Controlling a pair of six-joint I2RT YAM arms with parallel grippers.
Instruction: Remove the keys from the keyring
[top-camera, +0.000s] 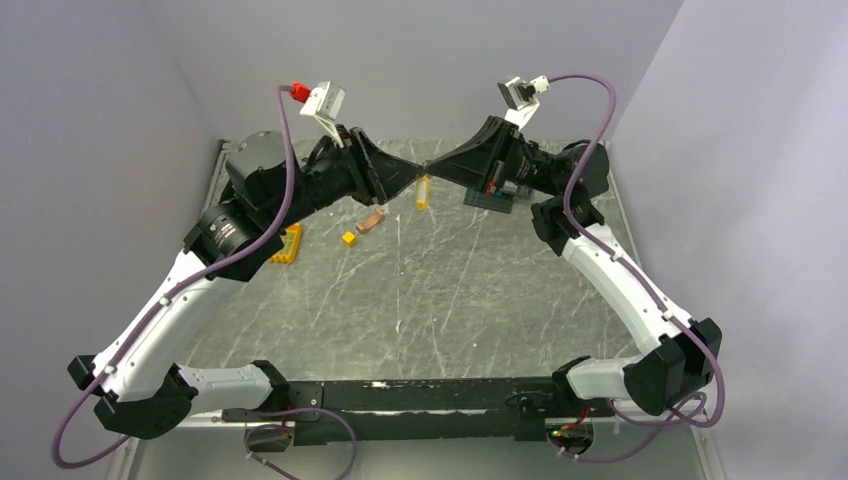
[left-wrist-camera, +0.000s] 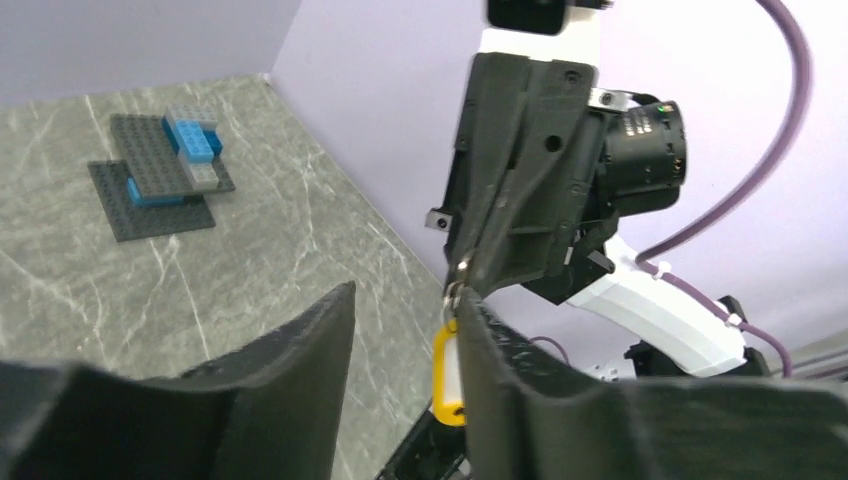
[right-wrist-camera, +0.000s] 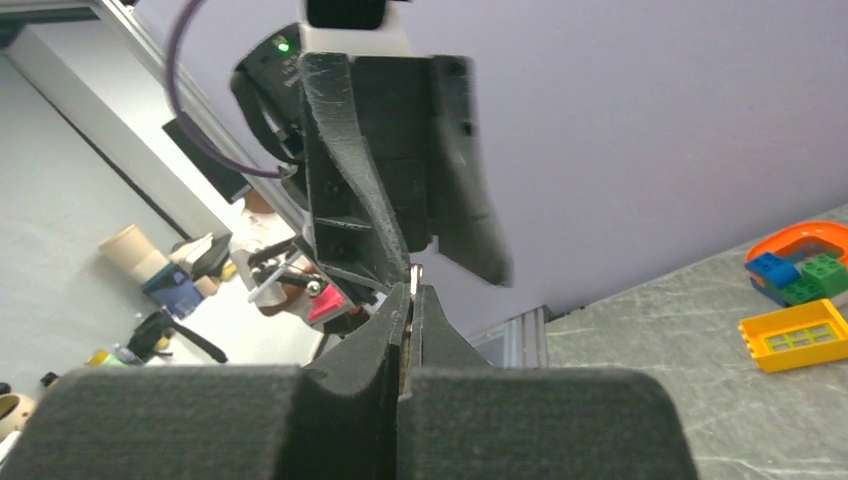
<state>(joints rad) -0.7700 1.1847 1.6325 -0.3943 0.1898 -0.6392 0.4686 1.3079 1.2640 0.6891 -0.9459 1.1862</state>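
While right end effector (right-wrist-camera: 409, 297) pinches keyring (left-wrist-camera: 456, 291), keys (left-wrist-camera: 449, 376) dangle.

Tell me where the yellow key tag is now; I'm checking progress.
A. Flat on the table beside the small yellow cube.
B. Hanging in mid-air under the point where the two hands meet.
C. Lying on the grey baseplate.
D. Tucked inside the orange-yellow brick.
B: the yellow key tag dangles in the air from the keyring, which the right hand pinches shut.
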